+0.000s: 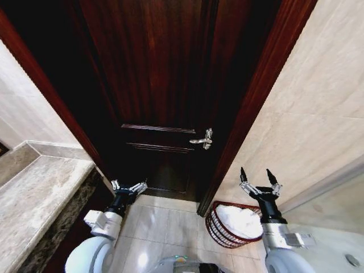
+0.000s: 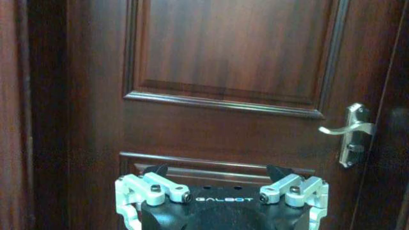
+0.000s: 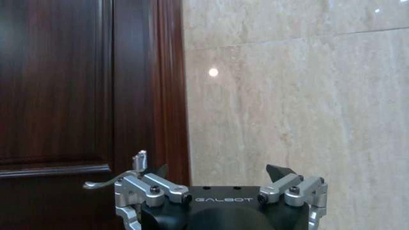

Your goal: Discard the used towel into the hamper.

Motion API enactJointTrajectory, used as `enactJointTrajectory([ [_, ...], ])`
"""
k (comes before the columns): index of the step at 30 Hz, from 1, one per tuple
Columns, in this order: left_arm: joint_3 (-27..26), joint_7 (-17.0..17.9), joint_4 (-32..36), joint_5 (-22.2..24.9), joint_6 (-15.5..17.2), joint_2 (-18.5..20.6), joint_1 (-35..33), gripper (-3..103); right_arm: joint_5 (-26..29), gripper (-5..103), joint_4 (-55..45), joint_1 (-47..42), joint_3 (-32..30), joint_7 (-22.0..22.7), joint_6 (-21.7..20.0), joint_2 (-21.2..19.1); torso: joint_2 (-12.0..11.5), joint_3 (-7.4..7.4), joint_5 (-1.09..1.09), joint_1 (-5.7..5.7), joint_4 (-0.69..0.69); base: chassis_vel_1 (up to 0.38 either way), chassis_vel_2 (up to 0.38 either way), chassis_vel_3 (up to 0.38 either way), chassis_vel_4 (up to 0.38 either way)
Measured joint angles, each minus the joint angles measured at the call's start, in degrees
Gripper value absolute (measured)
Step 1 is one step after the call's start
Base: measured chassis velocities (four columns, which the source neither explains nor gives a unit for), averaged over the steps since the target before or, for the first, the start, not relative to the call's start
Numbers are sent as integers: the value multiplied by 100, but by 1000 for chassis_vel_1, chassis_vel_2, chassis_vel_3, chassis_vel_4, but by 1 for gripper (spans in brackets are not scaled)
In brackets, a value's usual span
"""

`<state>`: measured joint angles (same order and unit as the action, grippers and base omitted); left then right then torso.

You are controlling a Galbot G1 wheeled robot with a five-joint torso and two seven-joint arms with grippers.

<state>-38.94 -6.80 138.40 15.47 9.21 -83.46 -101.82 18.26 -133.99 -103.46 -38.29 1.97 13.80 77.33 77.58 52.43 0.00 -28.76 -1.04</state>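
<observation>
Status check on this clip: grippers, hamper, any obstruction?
Left gripper and right gripper open, empty, raised toward door. Hamper on floor by door frame, white towel inside. Nothing in the way.

"GALBOT" stands in pale letters on the black body of the left tool and right tool

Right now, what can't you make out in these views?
- Hamper, head view: its near right side is hidden behind the right gripper and arm.
- White fabric in the hamper: too small to tell whether it is the towel.
- Counter, head view: cut off by the left edge.
- Left gripper: jaws open, holding nothing.
</observation>
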Motion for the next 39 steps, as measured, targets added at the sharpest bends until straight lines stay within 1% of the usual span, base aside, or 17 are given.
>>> enactJointTrajectory([
  [5,0,0,0,0,0,0,0,100,0,100,0,0,0,0,0,0,45,26,0,-18,-1,-35,-40,-46,-43],
  [8,0,0,0,0,0,0,0,100,0,100,0,0,0,0,0,0,67,35,0,-29,1,-69,-68,-69,-77],
  [12,0,0,0,0,0,0,0,100,0,100,0,-1,0,0,0,0,69,36,0,-29,2,-58,-51,-74,-81],
  [17,0,0,0,0,0,0,0,100,0,100,0,0,0,0,0,0,67,34,0,-29,-1,0,0,0,0],
  [39,0,-1,0,0,0,0,0,100,0,100,0,0,0,0,0,0,48,24,1,-17,-1,7,9,-12,-10],
])
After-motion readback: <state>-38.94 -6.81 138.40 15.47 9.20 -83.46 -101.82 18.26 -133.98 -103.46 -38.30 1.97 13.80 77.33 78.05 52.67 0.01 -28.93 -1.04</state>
